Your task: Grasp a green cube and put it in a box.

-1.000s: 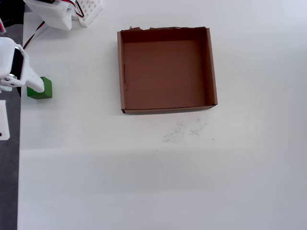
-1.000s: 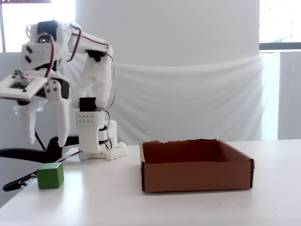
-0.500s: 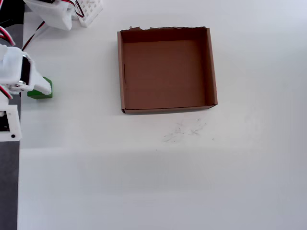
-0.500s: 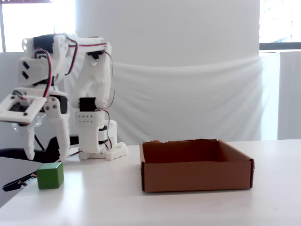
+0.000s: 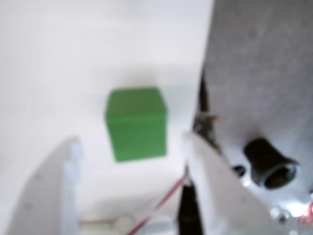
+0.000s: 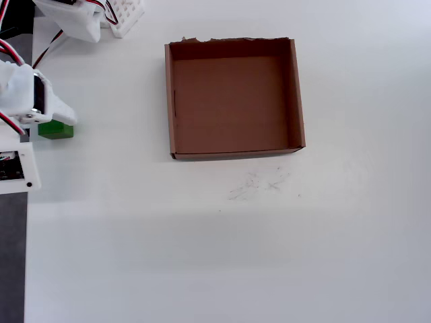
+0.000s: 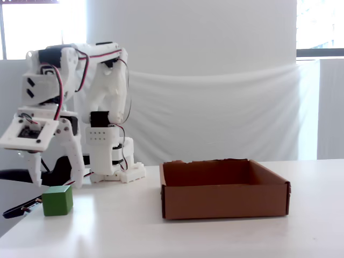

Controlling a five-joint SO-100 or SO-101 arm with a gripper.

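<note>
A: Where is the green cube (image 7: 57,200)?

B: On the white table (image 6: 202,256), at its left edge in the overhead view (image 6: 56,130); the fixed view also shows it at the near left, resting flat on the tabletop; nothing holds it.

A: And the gripper (image 7: 56,184)?

B: Directly above the cube, its two white fingers partly open; in the wrist view the gripper (image 5: 129,142) frames the cube (image 5: 136,123), one finger low at the left, the other low at the right, with clear white table between each finger and the green faces; the fingertips hang just above the cube's top in the fixed view and touch nothing.

A: Is the picture sharp there?

B: No; the wrist view is blurred, so finer detail on the fingers cannot be made out.

A: The box (image 6: 233,98)?

B: Well to the right of the cube in the overhead view, near the far middle of the table; brown cardboard, low walls, ragged along its far edge; in the fixed view the box (image 7: 224,190) sits right of the arm's base (image 7: 112,161); its floor is bare.
</note>
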